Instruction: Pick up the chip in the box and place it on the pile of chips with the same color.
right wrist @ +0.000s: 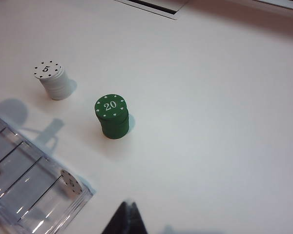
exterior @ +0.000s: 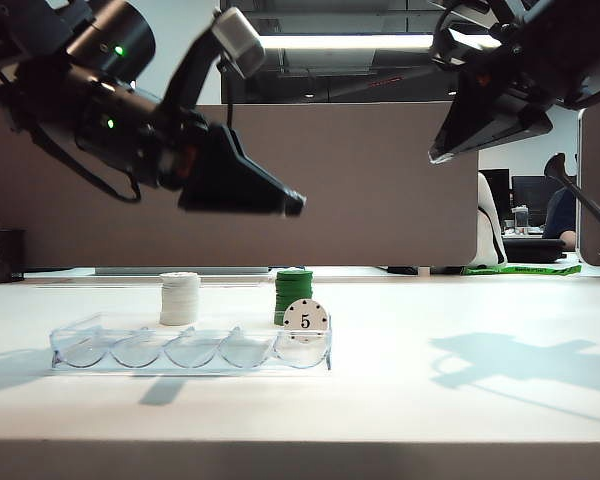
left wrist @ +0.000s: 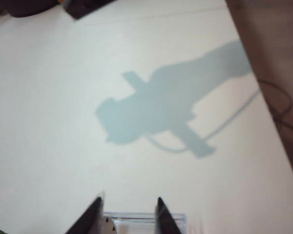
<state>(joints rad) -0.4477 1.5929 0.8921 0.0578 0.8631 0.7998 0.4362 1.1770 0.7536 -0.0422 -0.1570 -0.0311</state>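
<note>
Hovering above box (exterior: 190, 350), left pincer (left wrist: 128, 214) parted, empty, right pincer (right wrist: 128, 219) closed

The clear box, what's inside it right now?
The clear box holds one white chip, standing on edge in the end slot nearest the green stack. The other four slots look empty. Only the left gripper hangs above.

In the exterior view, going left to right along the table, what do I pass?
Left end of the clear tray → white chip stack → green chip stack, with the white "5" chip standing in the tray's right-end slot just in front of it.
</note>
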